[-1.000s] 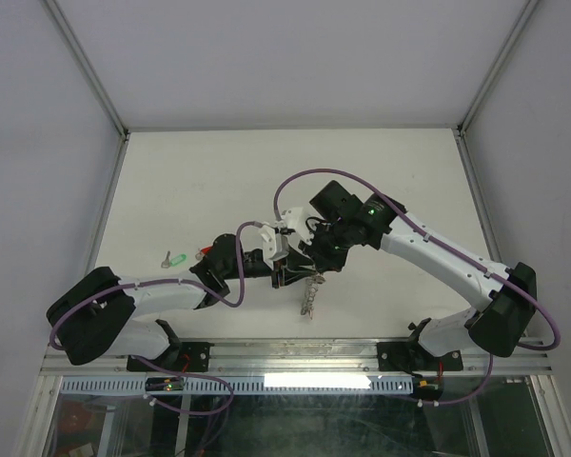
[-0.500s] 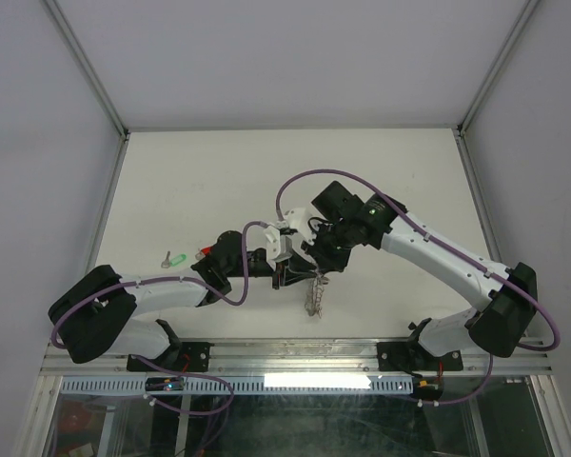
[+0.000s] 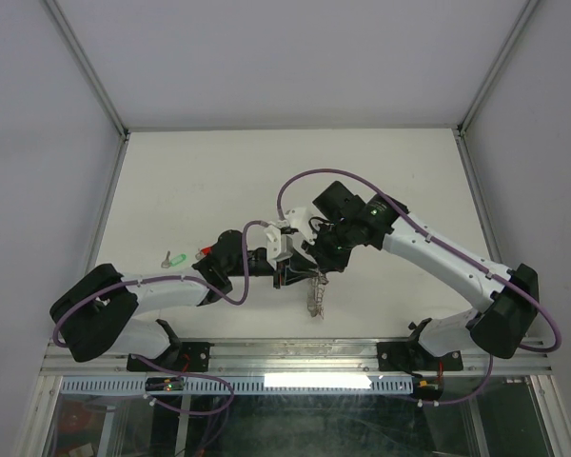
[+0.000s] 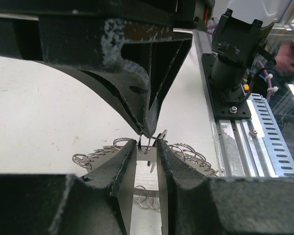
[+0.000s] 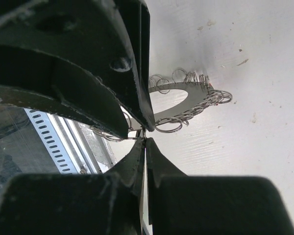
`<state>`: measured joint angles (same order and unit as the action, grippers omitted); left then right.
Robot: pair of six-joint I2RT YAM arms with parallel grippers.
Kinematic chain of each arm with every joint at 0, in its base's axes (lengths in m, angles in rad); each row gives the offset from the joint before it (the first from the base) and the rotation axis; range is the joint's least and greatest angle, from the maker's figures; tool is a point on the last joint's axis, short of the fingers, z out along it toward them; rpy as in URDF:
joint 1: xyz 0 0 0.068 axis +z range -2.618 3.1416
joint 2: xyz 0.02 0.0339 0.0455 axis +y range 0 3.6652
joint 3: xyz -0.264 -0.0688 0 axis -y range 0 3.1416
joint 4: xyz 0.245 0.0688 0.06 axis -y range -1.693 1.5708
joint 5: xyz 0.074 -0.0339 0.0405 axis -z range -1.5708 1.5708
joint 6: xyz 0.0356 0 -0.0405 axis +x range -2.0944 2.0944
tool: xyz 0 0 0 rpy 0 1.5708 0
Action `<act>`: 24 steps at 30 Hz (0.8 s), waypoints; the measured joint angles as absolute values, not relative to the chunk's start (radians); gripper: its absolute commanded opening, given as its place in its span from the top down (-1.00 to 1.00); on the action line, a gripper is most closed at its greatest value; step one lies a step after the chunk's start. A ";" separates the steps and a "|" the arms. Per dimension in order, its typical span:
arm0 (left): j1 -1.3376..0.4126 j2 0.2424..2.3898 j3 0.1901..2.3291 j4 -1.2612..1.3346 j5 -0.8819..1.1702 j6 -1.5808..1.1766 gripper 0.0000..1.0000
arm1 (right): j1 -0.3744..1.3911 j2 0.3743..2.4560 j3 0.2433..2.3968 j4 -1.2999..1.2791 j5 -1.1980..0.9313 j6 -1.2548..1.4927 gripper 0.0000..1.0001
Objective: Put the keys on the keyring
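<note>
- Right, the left gripper first: its fingers stand a narrow slit apart, with pale surface showing through the gap along most of their length.
- At their very tips sit a small dark wire loop and a sliver of bright metal. Whether the fingers actually clamp either one, I cannot tell; it is too tiny.
- Nose to nose with it is the right gripper, its fingertips pressed together to a sharp point with only a hairline between them.
- That point meets the same little loop at the keyring's rim, and what exactly it nips is too small to make out.
- The keyring sits just beyond both sets of tips: a flat grey band with a big hole, wire loops bristling around its rim.
- Resting or lifted? I cannot tell.
- From above it reads as a thin silvery streak running from the meeting grippers toward the near edge of the table.
- Well apart on the left, a green key lies on the table with a small brownish thing right beside it, near the left arm.
- A red speck shows just beside that arm, too small to identify.
- Purple cables loop over both arms, and a slotted rail runs along the near edge.
</note>
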<state>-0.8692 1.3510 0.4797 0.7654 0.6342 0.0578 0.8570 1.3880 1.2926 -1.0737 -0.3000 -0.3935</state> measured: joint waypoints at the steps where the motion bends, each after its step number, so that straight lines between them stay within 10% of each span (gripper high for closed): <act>1: -0.869 1.354 0.480 0.773 0.634 0.054 0.58 | 0.857 1.387 1.291 -1.069 -0.302 -0.392 1.00; 24: -0.871 1.354 0.405 0.914 0.585 -0.007 0.61 | 0.837 1.379 1.263 -1.005 -0.360 -0.372 1.00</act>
